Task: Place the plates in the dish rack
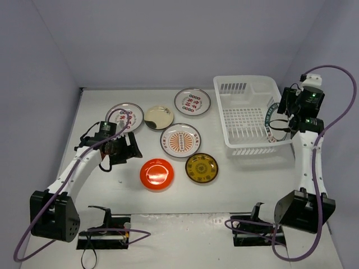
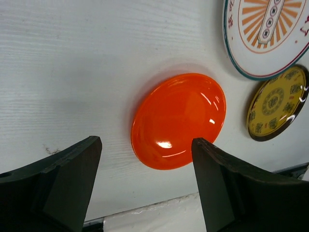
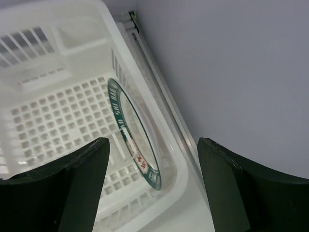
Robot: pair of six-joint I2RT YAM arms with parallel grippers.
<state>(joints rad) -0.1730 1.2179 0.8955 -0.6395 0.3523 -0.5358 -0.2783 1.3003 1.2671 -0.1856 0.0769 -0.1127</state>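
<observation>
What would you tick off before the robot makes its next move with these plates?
1. Right gripper open: ok, jaws wide apart.
2. Rimmed plate inside the rack: ok, on edge against the right wall.
3. That plate steady there: cannot tell.
4. Left gripper open and empty: ok, nothing between its jaws.
5. Red plate free to pick: ok, it lies flat just ahead of the left gripper, apart from its neighbours.
6. All loaded: not ok, six plates lie on the table.
</observation>
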